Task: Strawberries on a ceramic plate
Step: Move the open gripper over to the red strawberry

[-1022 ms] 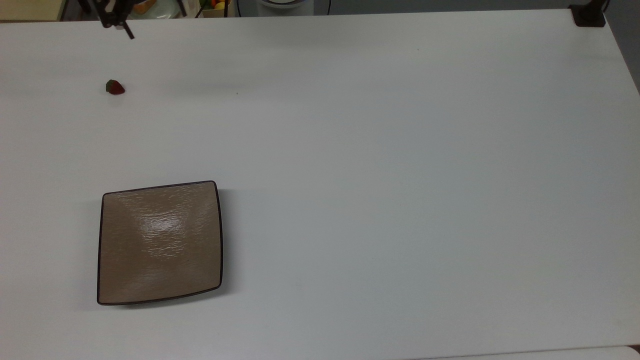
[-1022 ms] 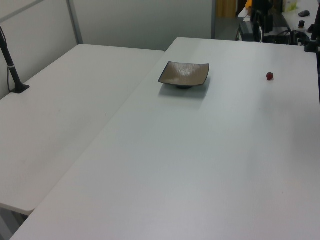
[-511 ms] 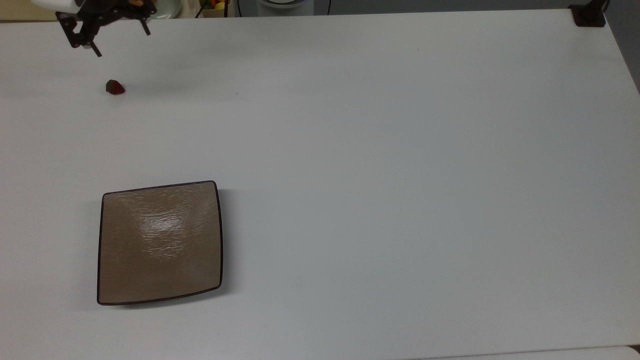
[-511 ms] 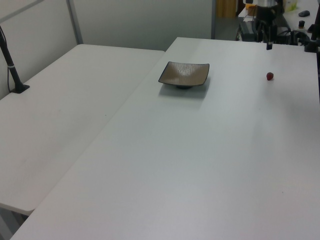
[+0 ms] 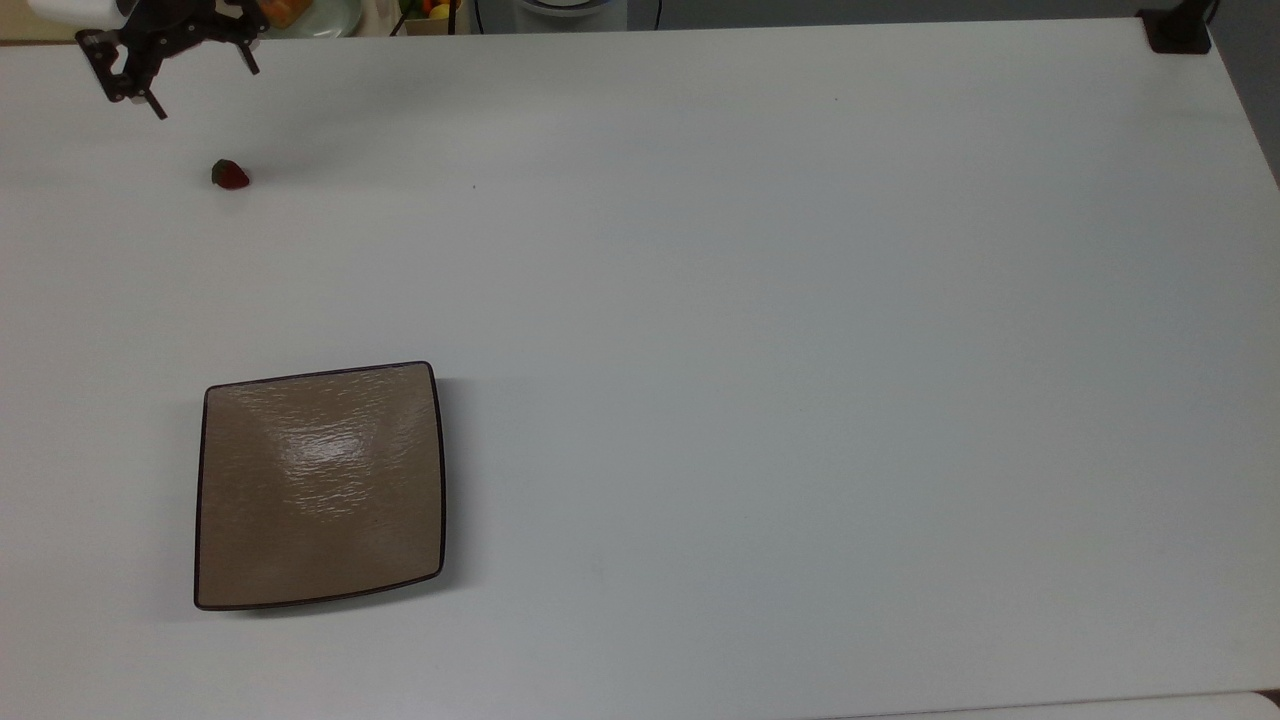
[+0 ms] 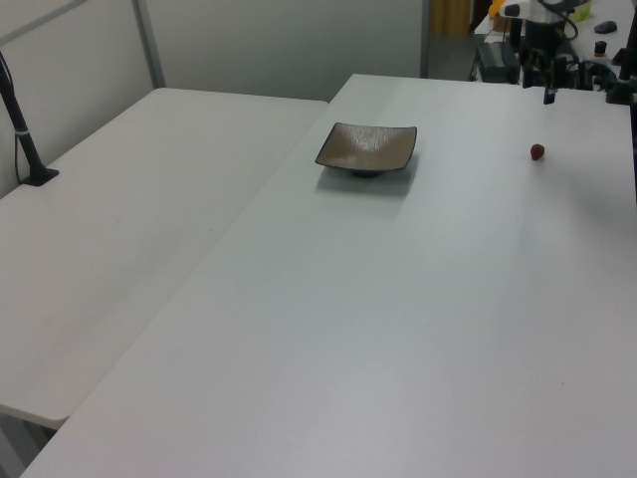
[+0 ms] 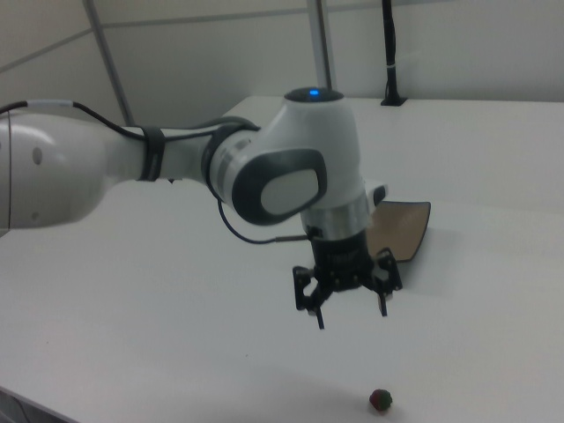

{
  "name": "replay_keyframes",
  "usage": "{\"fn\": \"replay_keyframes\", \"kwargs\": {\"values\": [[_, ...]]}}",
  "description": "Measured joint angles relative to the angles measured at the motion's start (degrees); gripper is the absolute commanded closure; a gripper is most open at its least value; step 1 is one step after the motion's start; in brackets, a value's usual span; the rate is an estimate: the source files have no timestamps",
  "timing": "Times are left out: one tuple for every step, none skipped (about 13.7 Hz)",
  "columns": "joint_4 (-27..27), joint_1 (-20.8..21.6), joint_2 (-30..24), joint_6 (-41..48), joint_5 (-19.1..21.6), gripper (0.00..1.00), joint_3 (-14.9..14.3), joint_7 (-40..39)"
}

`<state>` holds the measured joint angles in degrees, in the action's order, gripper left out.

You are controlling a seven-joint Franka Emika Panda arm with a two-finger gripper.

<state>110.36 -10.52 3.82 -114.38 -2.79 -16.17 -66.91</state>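
Note:
A tiny red strawberry [image 5: 230,175] with a green cap lies on the white table near the top view's upper left; it also shows in the left view [image 6: 537,151] and the right view [image 7: 381,400]. The square tan-brown ceramic plate [image 5: 320,485] sits bare lower down in the top view, well apart from the strawberry [image 6: 367,146] [image 7: 401,229]. My gripper [image 5: 208,92] hangs open above the table, a short way beyond the strawberry, holding nothing [image 6: 535,88] [image 7: 352,318].
A black camera mount [image 5: 1178,30] stands at the top view's upper right corner. Clutter, including a pale dish with orange food [image 5: 300,12], lies past the table's far edge. A second white table [image 6: 129,219] with a black post [image 6: 25,129] adjoins in the left view.
My gripper has moved toward the top view's left and come lower, with both fingers now spread in view. The strawberry and the plate have stayed where they were.

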Motion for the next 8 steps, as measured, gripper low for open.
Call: {"fn": "replay_keyframes", "kwargs": {"values": [[1.2,0.0,0.1,-1.9,0.0,0.00,-0.8,-1.6],[1.8,0.0,0.3,-2.6,0.0,0.00,-1.2,-2.4],[2.3,-0.1,0.7,-3.0,0.0,0.00,-1.5,-3.0],[2.5,-0.1,1.0,-3.1,0.0,0.00,-1.6,-3.3],[2.5,-0.1,1.7,-3.2,0.0,0.00,-1.6,-3.5],[2.6,-0.1,2.2,-3.2,0.0,0.00,-1.6,-3.5],[2.6,-0.1,2.6,-3.2,0.0,0.00,-1.6,-3.5],[2.6,-0.3,3.1,-3.2,0.0,0.00,-1.6,-3.6]]}}
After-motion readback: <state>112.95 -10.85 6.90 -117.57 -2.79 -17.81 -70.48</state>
